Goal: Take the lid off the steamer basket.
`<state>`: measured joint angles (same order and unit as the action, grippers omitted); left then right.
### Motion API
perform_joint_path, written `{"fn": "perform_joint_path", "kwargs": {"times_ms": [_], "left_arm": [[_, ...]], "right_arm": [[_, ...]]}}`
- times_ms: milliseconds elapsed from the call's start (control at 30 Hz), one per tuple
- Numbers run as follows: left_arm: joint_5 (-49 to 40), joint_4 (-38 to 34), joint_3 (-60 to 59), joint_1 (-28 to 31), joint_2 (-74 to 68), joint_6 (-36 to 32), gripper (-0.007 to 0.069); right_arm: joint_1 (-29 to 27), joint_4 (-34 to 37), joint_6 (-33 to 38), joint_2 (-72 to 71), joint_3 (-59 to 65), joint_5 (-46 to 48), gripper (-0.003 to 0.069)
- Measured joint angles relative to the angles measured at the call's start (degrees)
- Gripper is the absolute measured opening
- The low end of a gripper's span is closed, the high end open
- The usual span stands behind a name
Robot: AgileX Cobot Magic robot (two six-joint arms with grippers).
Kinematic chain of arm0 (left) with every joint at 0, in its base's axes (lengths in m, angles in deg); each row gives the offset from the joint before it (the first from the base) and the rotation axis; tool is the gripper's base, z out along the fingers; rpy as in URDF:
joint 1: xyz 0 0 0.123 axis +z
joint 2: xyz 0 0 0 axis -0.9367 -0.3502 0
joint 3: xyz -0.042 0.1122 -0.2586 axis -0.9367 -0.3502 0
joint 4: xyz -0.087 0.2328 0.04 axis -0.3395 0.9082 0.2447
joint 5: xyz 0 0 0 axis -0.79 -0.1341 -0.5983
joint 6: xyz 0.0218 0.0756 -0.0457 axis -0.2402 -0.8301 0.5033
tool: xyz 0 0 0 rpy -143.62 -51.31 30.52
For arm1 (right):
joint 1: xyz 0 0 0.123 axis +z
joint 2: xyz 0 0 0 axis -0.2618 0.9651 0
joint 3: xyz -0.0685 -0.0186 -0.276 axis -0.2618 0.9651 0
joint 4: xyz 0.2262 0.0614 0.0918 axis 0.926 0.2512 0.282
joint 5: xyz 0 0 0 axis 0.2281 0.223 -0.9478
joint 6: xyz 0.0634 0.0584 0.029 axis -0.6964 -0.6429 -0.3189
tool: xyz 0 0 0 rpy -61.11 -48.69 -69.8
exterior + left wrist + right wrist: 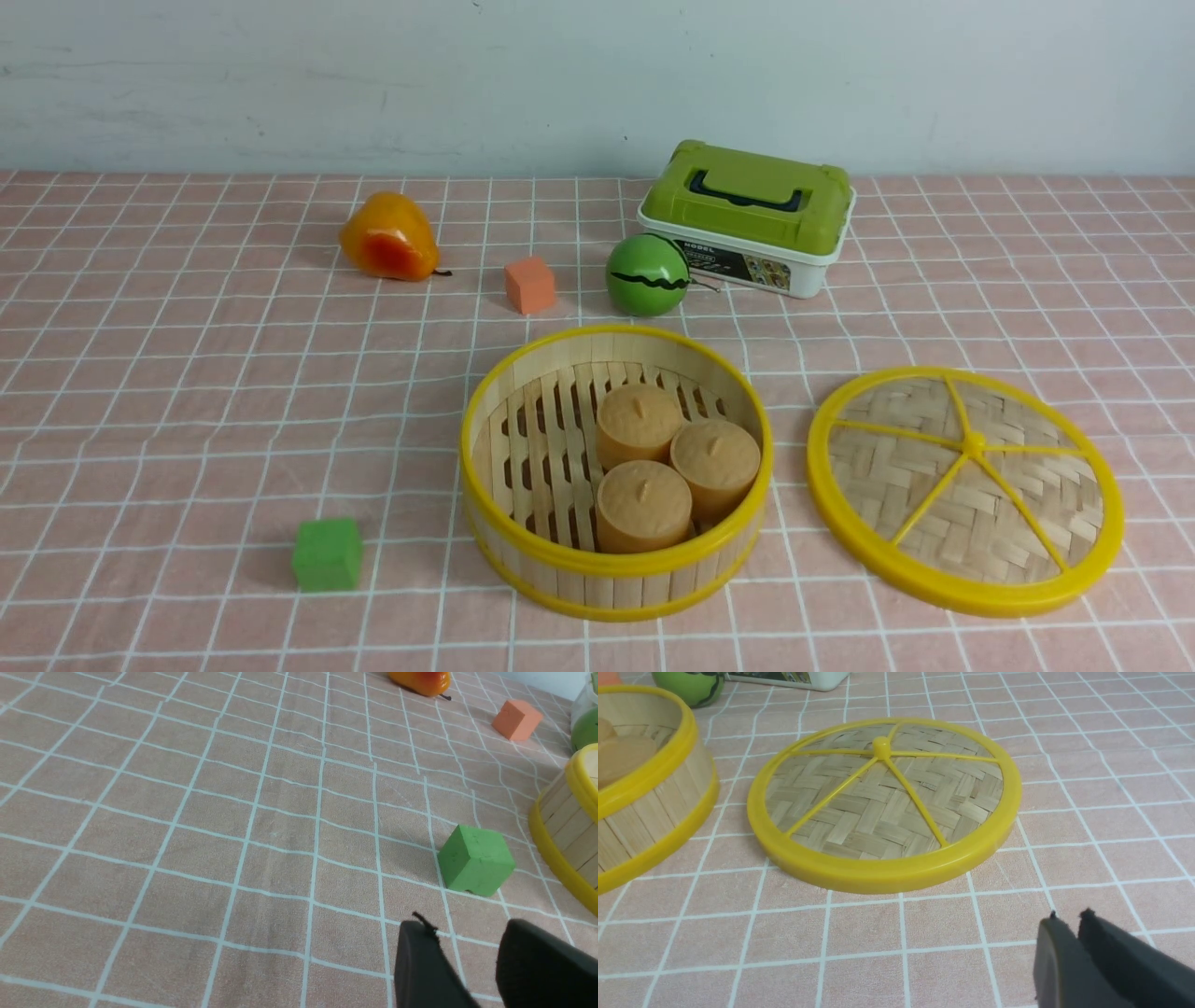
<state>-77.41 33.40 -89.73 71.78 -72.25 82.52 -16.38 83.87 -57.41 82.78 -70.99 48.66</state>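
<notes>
Steamer basket (pixel 616 560): one, upright near the middle of your tabletop (pixel 187 392), uncovered, with three tan buns (pixel 644 506) grouped in its right half on the slatted floor. Lid (pixel 962 485): one, lying flat to the right of the basket, knob up, not touching it. Your other counts: one orange block (pixel 530 285), one green block (pixel 327 554), one yellow-orange pear (pixel 390 237), one green ball (pixel 647 274) and one white box (pixel 747 224) with a green handled cover. The ball sits behind the basket, just beside the box; the pear stands well apart at back left. For moving, you have a narrow strip between basket rim and lid rim, a broad stretch of tabletop left of the green block, and more open surface beyond the lid on its right. The back edge of the tabletop meets a pale wall (pixel 560 84); the box is the item nearest it. Pose: both your claws show only as dark fingers in their wrist views. Your left claw (pixel 462 926) has its fingers clearly parted, nothing between them. Your right claw (pixel 1070 919) has its tips only slightly apart, nothing held, and it is away from the lid.
</notes>
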Motion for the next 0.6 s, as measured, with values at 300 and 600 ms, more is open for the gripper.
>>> {"fn": "perform_joint_path", "kwargs": {"times_ms": [300,600], "left_arm": [[0.0,0.0,0.0,0.0,0.0,0.0,0.0239],[0.0,0.0,0.0,0.0,0.0,0.0,0.0239]], "right_arm": [[0.0,0.0,0.0,0.0,0.0,0.0,0.0046],[0.0,0.0,0.0,0.0,0.0,0.0,0.0057]]}}
